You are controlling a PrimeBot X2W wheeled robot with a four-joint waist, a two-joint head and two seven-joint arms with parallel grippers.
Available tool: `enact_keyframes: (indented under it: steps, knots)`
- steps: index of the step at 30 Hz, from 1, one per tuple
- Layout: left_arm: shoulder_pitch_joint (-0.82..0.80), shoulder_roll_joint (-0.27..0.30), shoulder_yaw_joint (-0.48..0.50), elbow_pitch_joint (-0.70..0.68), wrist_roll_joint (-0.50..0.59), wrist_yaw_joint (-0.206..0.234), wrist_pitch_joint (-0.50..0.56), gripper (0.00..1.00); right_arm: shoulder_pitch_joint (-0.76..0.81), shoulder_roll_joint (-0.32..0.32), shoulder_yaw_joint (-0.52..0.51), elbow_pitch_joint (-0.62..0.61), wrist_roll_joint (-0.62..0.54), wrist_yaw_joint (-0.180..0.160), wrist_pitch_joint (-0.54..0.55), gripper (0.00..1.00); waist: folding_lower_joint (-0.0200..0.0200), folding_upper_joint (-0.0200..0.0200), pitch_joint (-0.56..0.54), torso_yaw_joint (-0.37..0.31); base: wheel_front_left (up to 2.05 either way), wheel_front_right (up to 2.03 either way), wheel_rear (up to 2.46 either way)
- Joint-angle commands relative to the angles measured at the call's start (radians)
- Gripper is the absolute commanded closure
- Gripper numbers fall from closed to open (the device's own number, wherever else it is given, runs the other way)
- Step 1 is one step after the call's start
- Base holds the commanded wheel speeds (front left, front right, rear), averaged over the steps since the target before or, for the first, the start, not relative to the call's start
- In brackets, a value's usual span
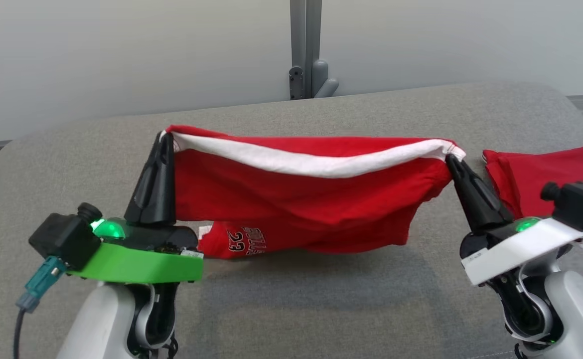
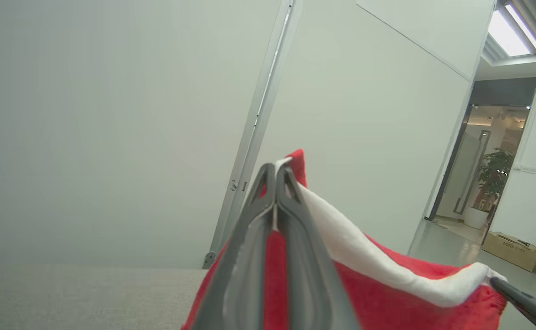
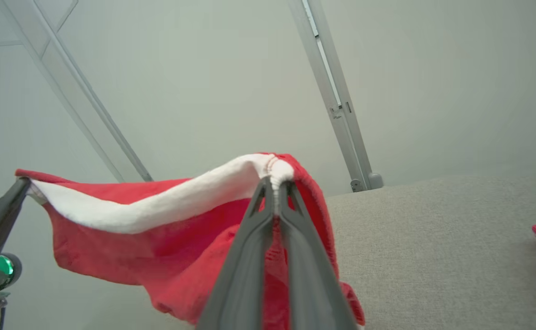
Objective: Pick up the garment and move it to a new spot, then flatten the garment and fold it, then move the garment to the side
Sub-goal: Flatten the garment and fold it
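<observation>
A pale wall (image 1: 122, 50) is seen at the back of the head view, split by a grey metal post (image 1: 306, 45). Most of the lower part of that view is taken up by a grey fabric-covered surface (image 1: 291, 309).

Above the middle of this surface a red garment (image 1: 296, 199) is held up, stretched sideways between the two grippers. Its top edge sags a little between them and its body hangs down below. A shadow is cast on the grey cover beneath it. Whether its lowest fold touches the cover cannot be told.

A second red cloth (image 1: 540, 172) is laid flat on the surface at the right edge, just beyond the right arm and apart from the lifted garment.

The left gripper (image 1: 164, 137) is closed tight on the garment's upper left corner, with red and white cloth pinched between its dark fingers. The right gripper (image 1: 450, 158) is likewise clamped on the upper right corner, where the cloth is bunched at its tips.

A white waistband (image 1: 311, 164) is run along the top edge from one grip to the other. A small black-and-white print (image 1: 245, 242), seen upside down, is carried on the lower left fold.
</observation>
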Motion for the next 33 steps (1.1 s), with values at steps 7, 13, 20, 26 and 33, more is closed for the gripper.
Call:
enact_keyframes:
  steps: [7, 13, 20, 26, 33]
  knots:
    - [-0.031, 0.052, 0.022, -0.228, 0.028, 0.034, 0.052, 1.00, 0.080, 0.022, -0.133, -0.265, -0.066, 0.000, 0.086, 1.00, 0.0000, 0.0120, -0.024, -0.010, 0.00, 0.00, 0.00]
    - [-0.092, 0.057, 0.030, -0.259, -0.008, 0.041, 0.114, 1.00, 0.072, 0.048, -0.176, -0.323, -0.092, 0.000, 0.172, 1.00, 0.0000, 0.0120, -0.017, -0.001, 0.00, 0.00, 0.00]
    - [-0.185, 0.027, 0.048, -0.101, -0.109, 0.007, 0.154, 1.00, -0.062, 0.049, -0.136, -0.188, -0.096, 0.000, 0.223, 1.00, 0.0000, 0.0120, 0.025, 0.000, 0.00, 0.00, 0.00]
    - [-0.445, 0.031, 0.065, 0.159, -0.090, -0.022, 0.152, 1.00, -0.403, 0.041, -0.065, 0.098, -0.152, 0.000, 0.167, 1.00, 0.0000, 0.0120, 0.123, 0.014, 0.00, 0.00, 0.00]
    - [-0.830, 0.005, 0.084, 0.459, -0.011, -0.042, 0.029, 1.00, -0.833, 0.063, 0.030, 0.460, -0.314, -0.001, -0.076, 1.00, 0.0000, 0.0120, 0.247, 0.041, 0.00, 0.00, 0.00]
